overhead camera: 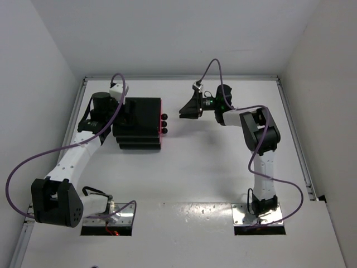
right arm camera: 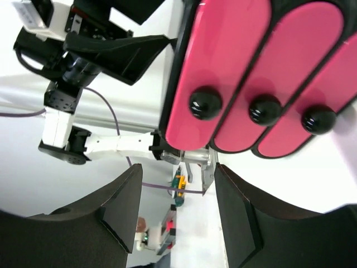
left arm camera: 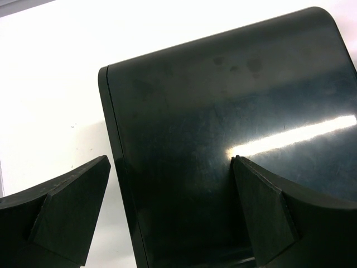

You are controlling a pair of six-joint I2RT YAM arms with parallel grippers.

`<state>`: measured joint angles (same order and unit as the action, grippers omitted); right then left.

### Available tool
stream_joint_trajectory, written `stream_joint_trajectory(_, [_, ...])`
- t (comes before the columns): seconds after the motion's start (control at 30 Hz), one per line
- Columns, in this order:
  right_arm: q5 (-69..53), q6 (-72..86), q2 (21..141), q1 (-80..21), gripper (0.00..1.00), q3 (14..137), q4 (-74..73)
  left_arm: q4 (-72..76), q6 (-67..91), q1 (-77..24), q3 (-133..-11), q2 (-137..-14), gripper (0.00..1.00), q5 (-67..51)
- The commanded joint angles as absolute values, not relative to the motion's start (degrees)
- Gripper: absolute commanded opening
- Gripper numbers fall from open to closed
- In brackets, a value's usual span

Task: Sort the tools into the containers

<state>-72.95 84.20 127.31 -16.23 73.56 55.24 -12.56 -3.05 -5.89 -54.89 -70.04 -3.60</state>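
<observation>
Pink drawers (right arm camera: pixel 245 50) sit pushed into black cabinet (overhead camera: pixel 139 120) at far left of table (overhead camera: pixel 212 167), three knobs (right arm camera: pixel 205 103) facing right. Right gripper (right arm camera: pixel 177 184) has its jaws apart, facing the knobs, near, not touching. Left gripper (left arm camera: pixel 170 167) has jaws apart over cabinet top, one finger (left arm camera: pixel 67 215) beyond its edge.

The left arm (overhead camera: pixel 78 153) reaches long from its base towards the far left, and the left tool (overhead camera: pixel 124 109) is spread wide, fingers (left arm camera: pixel 72 206) well apart. The right arm (overhead camera: pixel 262 162) is folded at the elbow. The right tool (overhead camera: pixel 183 110) points leftward, jaws parted too.
</observation>
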Motion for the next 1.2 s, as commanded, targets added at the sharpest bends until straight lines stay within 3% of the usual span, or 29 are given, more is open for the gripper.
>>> stream_joint_trajectory(0.0, [-72.1, 82.9, 125.0, -17.8, 0.55, 74.3, 58.4, -16.0, -3.3, -5.4, -53.4, -69.3, 1.0, -2.5])
stream_joint_trajectory(0.1, [-70.0, 82.9, 125.6, -19.2, 0.58, 76.1, 56.9, -16.0, -3.3, -5.4, -53.4, -69.3, 1.0, -2.5])
stream_joint_trajectory(0.17, [-67.9, 82.9, 127.2, -20.6, 0.7, 77.6, 55.5, -16.0, -3.3, -5.4, -53.4, -68.8, 1.0, -2.0])
stream_joint_trajectory(0.23, [-67.3, 82.9, 128.0, -21.2, 0.71, 78.5, 54.8, -16.0, -3.3, -5.4, -53.4, -68.8, 1.0, -2.0])
stream_joint_trajectory(0.67, [-64.9, 81.1, 132.1, -22.2, 0.62, 82.3, 51.2, -14.9, -3.3, -5.4, -52.4, -68.8, 1.0, -2.0])
stream_joint_trajectory(1.17, [-64.9, 81.1, 134.4, -24.5, 0.61, 86.0, 50.5, -13.9, -3.3, -5.4, -51.3, -69.3, 1.0, -2.0])
